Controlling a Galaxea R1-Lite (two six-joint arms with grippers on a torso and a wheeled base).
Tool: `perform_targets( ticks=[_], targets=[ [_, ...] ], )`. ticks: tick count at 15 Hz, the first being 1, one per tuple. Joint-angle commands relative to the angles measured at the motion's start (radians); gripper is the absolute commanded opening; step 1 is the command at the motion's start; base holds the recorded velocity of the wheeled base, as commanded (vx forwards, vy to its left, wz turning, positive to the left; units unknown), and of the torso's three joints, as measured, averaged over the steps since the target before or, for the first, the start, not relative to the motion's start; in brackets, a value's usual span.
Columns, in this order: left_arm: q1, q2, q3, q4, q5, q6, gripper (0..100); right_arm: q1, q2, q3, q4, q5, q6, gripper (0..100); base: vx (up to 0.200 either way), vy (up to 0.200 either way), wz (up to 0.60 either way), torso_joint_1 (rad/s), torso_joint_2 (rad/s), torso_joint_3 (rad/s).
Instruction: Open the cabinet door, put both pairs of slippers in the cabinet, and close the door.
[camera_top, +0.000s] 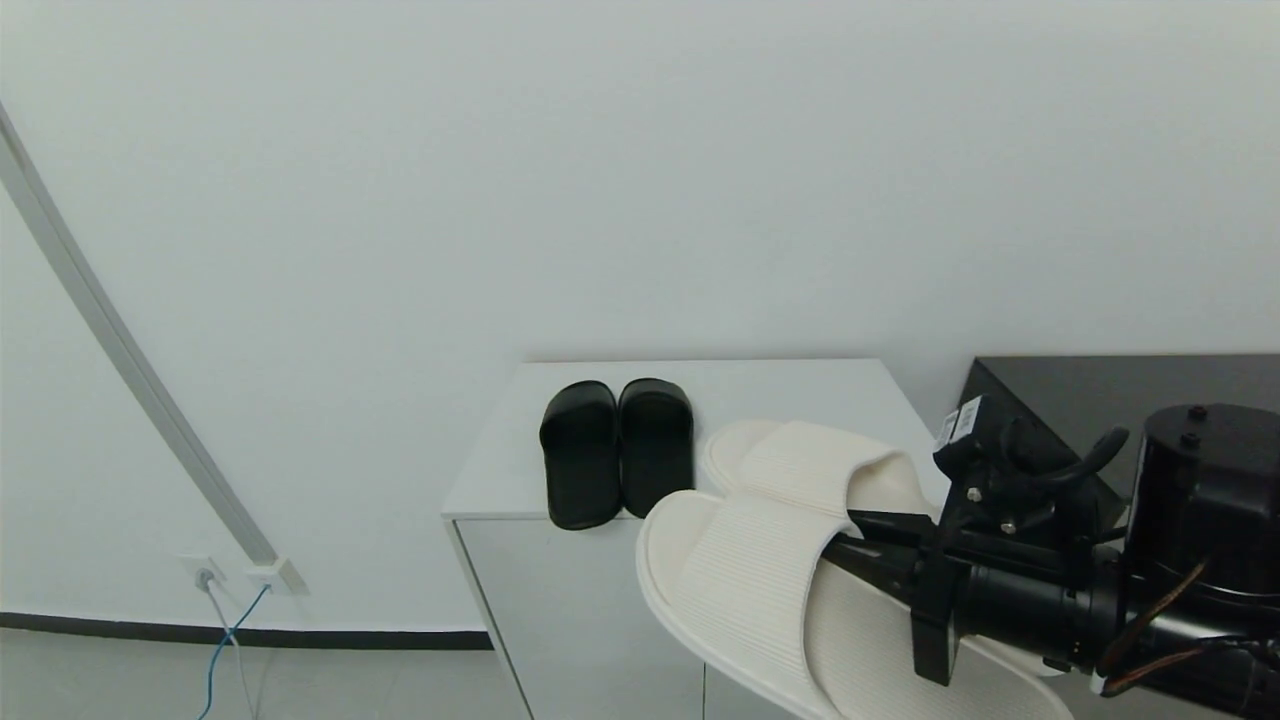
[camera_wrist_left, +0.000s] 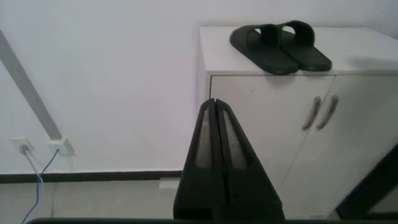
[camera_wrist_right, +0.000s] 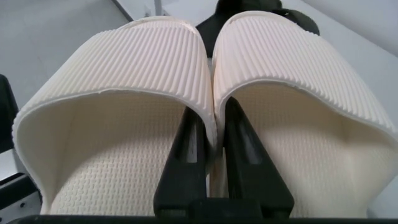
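1. R gripper (camera_top: 850, 545) has the white slippers (camera_top: 760, 570) as a pair. One finger is slid under each strap from the heel side, jaws nearly closed, pinching the two inner strap walls btwn them. Wrist view shows it plainly: gripper (camera_wrist_right: 211, 134), slippers (camera_wrist_right: 124, 93).
2. The pair hangs in the air in front of the cabinet (camera_top: 560, 600), at about the level of its top, toward its right side and not touching it.
3. Handling, my guess: v. light, soft foam or fabric w/ ribbed straps. Floppy, so the heels may sag, and one could slip off a finger if tipped toe-down. The inner strap edges look like the sensible hold.
4. Orientation: long axes parallel, side by side. Toes point away from the gripper, toward the robot's left and the cabinet; heels sit back by the wrist.
5. Black slippers (camera_top: 617, 450) sit on the cabinet top, side by side and touching, toes to the wall (camera_top: 640, 200), heels at the front edge. Prob. stiffer and rubbery; take them by the strap.
6. L gripper (camera_wrist_left: 215, 109) is closed tight w/ nothing in it, below top level, off the cabinet's left front.
7. Doors shut, handles (camera_wrist_left: 320, 112) side by side at mid-front. Opening isn't done yet, so that likely falls to the L arm.
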Motion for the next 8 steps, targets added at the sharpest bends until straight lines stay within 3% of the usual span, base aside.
perform_targets(
  ticks=[1,8],
  targets=[
    [0.001,0.001,0.000,0.000,0.000,0.000,0,-0.007,0.029,-0.001,-0.002,-0.004,0.001,0,0.000,0.000,0.00,0.000,0.00,0.000],
    [0.001,0.001,0.000,0.000,0.002,0.001,0,-0.025,0.040,0.022,-0.002,-0.004,-0.002,0,0.000,0.000,0.00,0.000,0.00,0.000]
  ],
)
